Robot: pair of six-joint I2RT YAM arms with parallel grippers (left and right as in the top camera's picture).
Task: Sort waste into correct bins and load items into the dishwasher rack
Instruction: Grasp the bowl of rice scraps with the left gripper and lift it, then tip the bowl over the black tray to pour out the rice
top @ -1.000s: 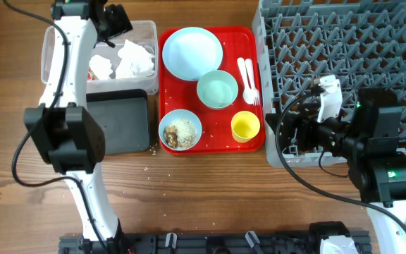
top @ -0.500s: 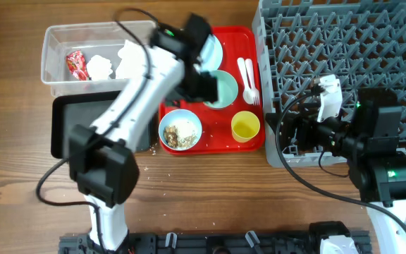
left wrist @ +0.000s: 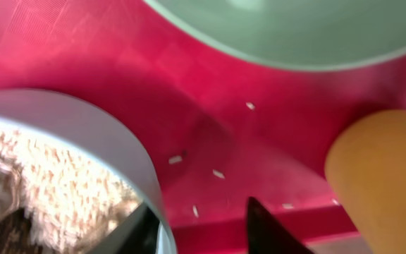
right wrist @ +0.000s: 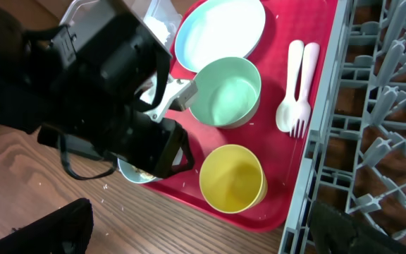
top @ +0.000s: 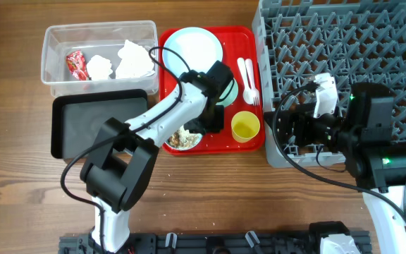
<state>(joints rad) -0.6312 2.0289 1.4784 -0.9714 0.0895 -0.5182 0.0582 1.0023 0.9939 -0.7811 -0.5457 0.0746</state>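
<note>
Having dropped from the empty bowl [right wrist: 228,95], left jaws straddle the scrap bowl [left wrist: 83,134] rim, parted — right jaws gape, empty.

No legible text or labels anywhere.

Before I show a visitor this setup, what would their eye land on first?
The bright red tray at centre, carrying a pale blue plate and a yellow cup. The left gripper is open astride the rim of the bowl of food scraps; the big grey rack fills the right.
</note>
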